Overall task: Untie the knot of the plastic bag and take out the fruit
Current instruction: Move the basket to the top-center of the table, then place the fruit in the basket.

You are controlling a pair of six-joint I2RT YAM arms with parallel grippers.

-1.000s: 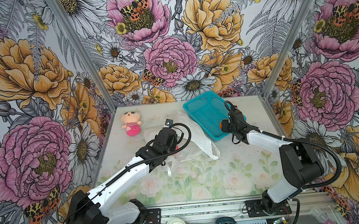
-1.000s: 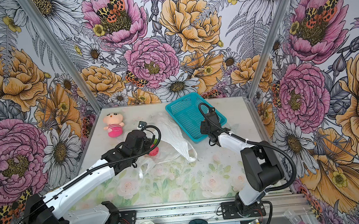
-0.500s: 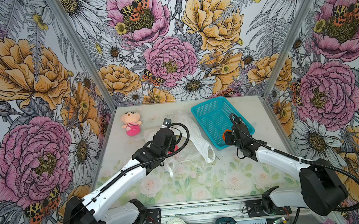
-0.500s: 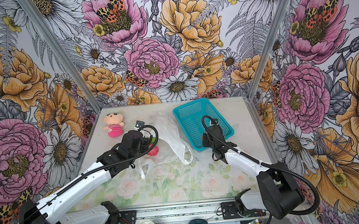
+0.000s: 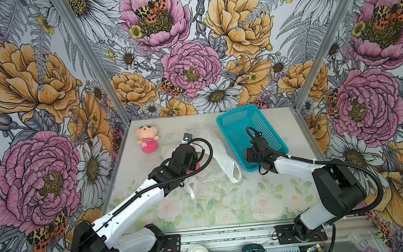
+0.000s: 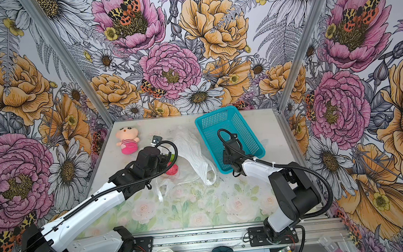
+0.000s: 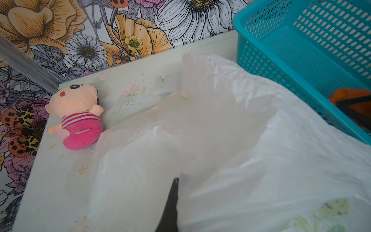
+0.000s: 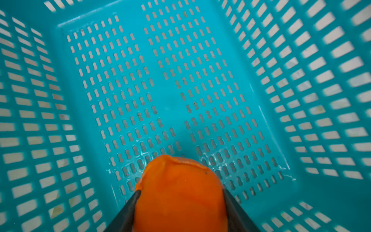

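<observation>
The white plastic bag lies crumpled mid-table, and one loop handle trails loose toward the front. The knot is out of view. My left gripper is shut on the bag's film; only one dark finger shows, the rest is behind plastic. A pink-red fruit peeks out beside the left wrist. My right gripper is shut on an orange fruit, which it holds just above the floor of the teal basket at its near end. In a top view the fruit shows beside the right wrist.
The teal basket stands at the back right, touching the bag's edge. A pink plush doll lies at the back left, close to the bag. Flowered walls close in the back and both sides.
The basket has slid a little to the right and turned. My right arm has come down a little, with the orange fruit still in its jaws. The left arm has barely moved.
</observation>
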